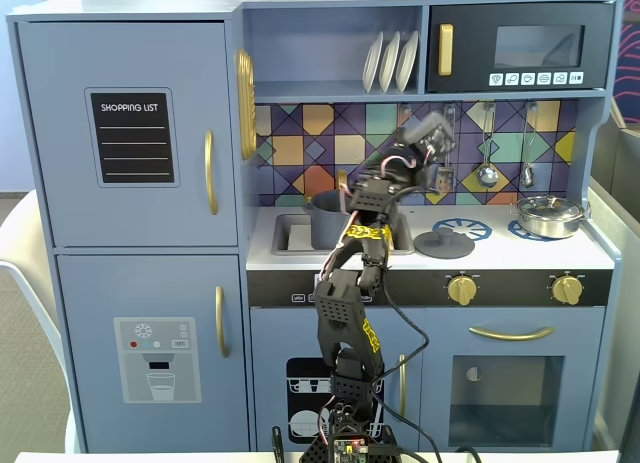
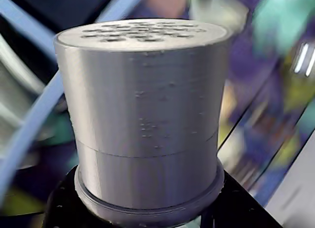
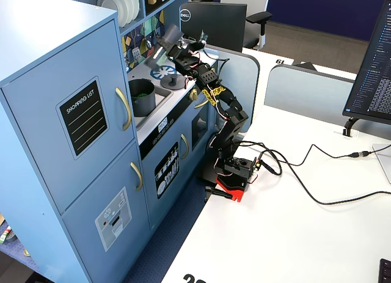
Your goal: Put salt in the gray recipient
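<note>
Salt shaker held aloft over the toy kitchen counter.

The salt (image 2: 147, 119) fills the wrist view, perforated top up, its base pinched in the black pincer (image 3: 166, 43), which is raised and tilted. Below and to the left of the pincer in a fixed view, the gray recipient (image 1: 325, 218) sits in the sink (image 1: 288, 233); the flat lid (image 1: 443, 244) lies lower right.

A blue toy kitchen (image 3: 73, 130) stood at nine o'clock of the white desk (image 3: 293, 234); a light gray office chair (image 3: 241, 14) sat at twelve, under daylight.
</note>
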{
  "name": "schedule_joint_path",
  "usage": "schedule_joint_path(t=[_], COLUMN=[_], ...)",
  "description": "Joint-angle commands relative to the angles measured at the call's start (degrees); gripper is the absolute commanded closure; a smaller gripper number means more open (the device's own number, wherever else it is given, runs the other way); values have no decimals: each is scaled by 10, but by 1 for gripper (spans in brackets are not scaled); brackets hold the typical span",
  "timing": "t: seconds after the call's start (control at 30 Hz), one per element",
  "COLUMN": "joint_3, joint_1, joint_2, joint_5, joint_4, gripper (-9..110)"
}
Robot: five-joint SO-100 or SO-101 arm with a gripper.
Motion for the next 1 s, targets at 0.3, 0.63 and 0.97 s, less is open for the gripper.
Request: schedule_joint_path(t=[0.3, 0.63, 0.97], joint_3=[-171, -207, -290], joint_1=[-258, -305, -293], joint_2=[-51, -95, -148], joint_5=[520, 699, 757], joint_4=[105, 73, 292], gripper=[101, 101, 101])
